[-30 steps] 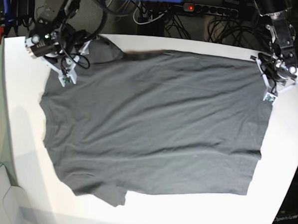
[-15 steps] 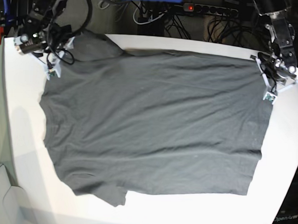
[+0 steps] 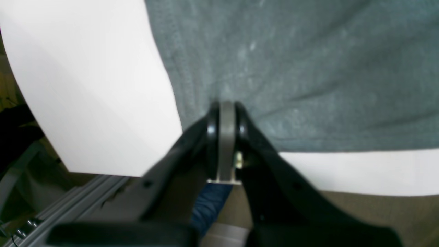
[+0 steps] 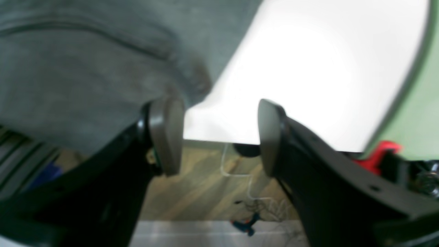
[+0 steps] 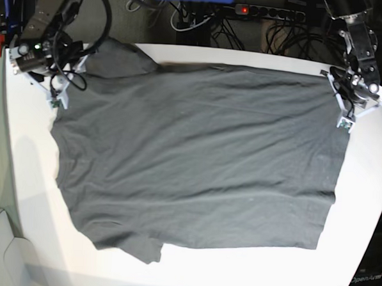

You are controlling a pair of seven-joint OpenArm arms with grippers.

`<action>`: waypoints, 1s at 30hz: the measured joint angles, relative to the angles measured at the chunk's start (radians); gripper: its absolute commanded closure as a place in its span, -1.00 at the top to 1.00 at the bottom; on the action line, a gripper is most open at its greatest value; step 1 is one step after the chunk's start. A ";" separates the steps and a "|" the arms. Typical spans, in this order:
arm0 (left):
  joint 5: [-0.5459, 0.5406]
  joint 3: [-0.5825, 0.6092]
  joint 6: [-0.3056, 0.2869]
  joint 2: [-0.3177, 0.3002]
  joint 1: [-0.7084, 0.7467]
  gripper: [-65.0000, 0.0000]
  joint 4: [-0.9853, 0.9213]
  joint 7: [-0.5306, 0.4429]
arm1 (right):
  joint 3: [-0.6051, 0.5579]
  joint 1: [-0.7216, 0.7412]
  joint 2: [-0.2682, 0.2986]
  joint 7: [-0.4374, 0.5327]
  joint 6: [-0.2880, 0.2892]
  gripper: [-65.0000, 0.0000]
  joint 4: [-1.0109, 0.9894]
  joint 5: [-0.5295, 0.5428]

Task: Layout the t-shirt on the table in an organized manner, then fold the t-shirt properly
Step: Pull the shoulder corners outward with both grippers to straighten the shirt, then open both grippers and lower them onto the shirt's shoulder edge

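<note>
1. The t-shirt (image 5: 197,156) lies spread flat across the middle of the tabletop (image 5: 23,166), dark grey cloth with shallow wrinkles, one sleeve by the tabletop's far edge and the other pointing toward its near edge.
2. The left hand (image 3: 224,113) is at the far right corner of the shirt, close to the tabletop's far edge; its two pads are pressed together, holding nothing, above the grey cloth.
3. In the base view that left hand (image 5: 346,116) sits right over the shirt's hem corner.
4. The right hand (image 4: 214,133) stands wide, pads well apart with nothing between them, over the tabletop's far left corner just beside the sleeve edge.
5. From the base view the right hand (image 5: 55,97) is just off the shirt's sleeve.
</note>
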 measured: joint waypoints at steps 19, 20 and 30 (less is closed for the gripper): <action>-0.007 -0.003 -0.011 0.005 0.062 -1.00 0.225 0.023 | 0.110 0.052 0.053 -0.008 0.000 0.25 -0.004 0.003; -0.007 -0.005 -0.011 0.005 0.070 -1.00 0.235 0.025 | 0.142 0.060 0.058 -0.005 0.000 0.25 -0.005 0.002; -0.002 -0.161 -0.011 0.027 0.069 -1.00 0.265 0.035 | 0.216 0.069 0.111 -0.002 0.000 0.25 -0.022 0.003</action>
